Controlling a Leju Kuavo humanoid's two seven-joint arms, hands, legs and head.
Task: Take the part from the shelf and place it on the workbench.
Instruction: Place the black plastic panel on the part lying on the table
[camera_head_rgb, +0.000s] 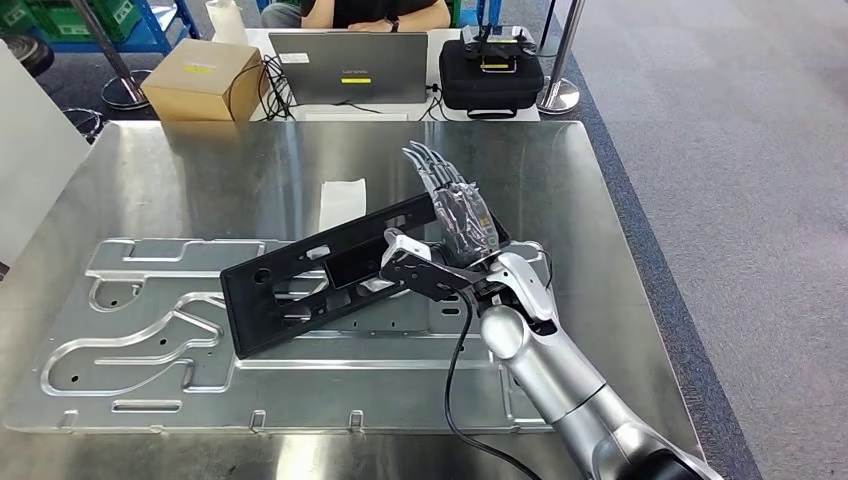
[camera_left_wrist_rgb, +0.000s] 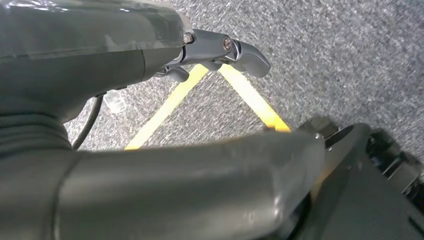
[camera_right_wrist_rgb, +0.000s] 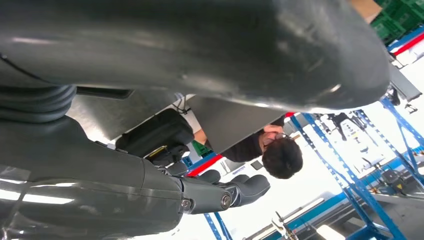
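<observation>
A long black part (camera_head_rgb: 300, 290) with cut-outs lies slanted on the steel workbench (camera_head_rgb: 560, 180), resting across a silver stamped plate (camera_head_rgb: 130, 330). My right hand (camera_head_rgb: 455, 235) is at the part's right end, with its fingers (camera_head_rgb: 440, 175) stretched straight toward the far side and its thumb spread over the part's edge. In the right wrist view the gap between the thumb and the fingers (camera_right_wrist_rgb: 240, 187) holds nothing. My left hand (camera_left_wrist_rgb: 150, 150) hangs above grey carpet with yellow tape lines, fingers (camera_left_wrist_rgb: 245, 52) apart from the thumb and nothing in them.
A white slip of paper (camera_head_rgb: 342, 200) lies on the bench behind the part. Beyond the bench, a table carries a cardboard box (camera_head_rgb: 200, 80), a laptop (camera_head_rgb: 350, 68) and a black case (camera_head_rgb: 490, 70), with a person (camera_head_rgb: 375, 12) seated behind. A stanchion base (camera_head_rgb: 560, 95) stands at the right.
</observation>
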